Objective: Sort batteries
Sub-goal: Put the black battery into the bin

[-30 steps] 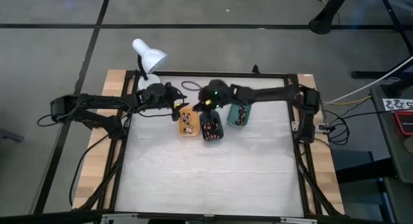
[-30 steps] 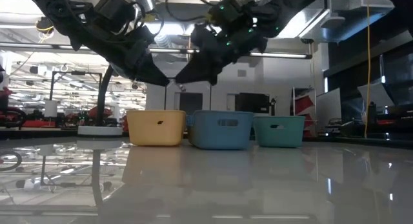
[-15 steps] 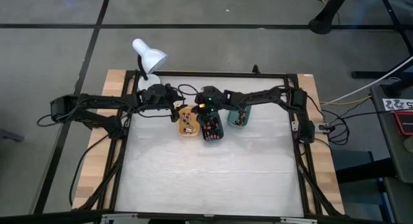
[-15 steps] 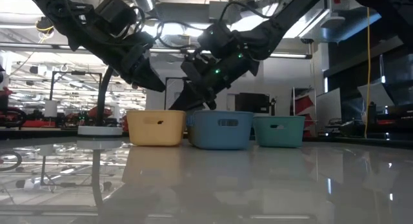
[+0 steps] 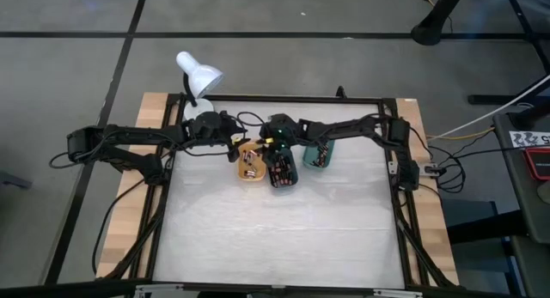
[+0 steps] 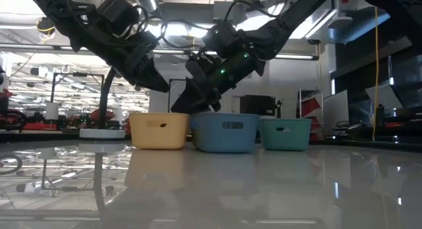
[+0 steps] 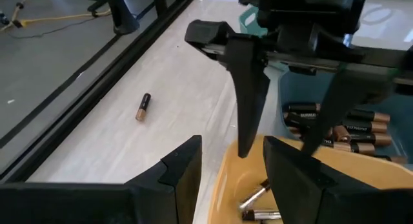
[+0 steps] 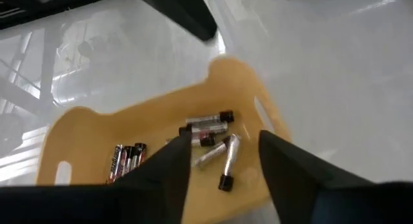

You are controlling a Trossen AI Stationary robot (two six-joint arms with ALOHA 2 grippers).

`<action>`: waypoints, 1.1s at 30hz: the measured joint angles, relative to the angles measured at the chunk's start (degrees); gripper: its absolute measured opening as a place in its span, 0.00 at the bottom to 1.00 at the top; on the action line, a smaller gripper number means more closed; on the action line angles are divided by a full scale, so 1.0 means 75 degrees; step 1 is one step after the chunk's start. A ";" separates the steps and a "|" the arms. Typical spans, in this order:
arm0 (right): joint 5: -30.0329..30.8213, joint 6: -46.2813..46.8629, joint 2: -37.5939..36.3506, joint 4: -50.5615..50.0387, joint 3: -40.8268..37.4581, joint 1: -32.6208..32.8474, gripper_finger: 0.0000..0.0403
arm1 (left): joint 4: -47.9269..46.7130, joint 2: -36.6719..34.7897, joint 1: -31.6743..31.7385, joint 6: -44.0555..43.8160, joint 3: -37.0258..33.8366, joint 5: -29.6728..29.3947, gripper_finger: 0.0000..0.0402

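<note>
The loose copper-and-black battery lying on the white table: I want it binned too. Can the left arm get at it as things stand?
Probably yes: the loose copper-and-black battery lies alone on bare white table, nothing around it, and the left gripper stands open, empty.

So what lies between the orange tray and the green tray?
The dark teal plastic tray, holding batteries, stands between them in the high view.

The orange tray (image 8: 155, 130) is showing a warm yellow-orange colour, and the batteries (image 8: 208, 127) lying in it are silvery with black ends, some carrying reddish marks. The dark teal tray (image 7: 292, 104) is holding batteries (image 7: 348, 128) that are black with copper-brown ends. The green tray (image 5: 319, 152) is looking blue-green. A single battery (image 7: 142, 107) on the table is showing black and copper. The table (image 5: 275, 229) is shining white. The lamp (image 5: 197, 75) is white. Both arms are looking black.
</note>
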 joint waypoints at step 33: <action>0.3146 0.0338 -0.6176 -0.0334 -0.5189 -0.0248 0.55 | -0.3469 0.4717 0.1805 0.2616 0.5629 0.1445 0.39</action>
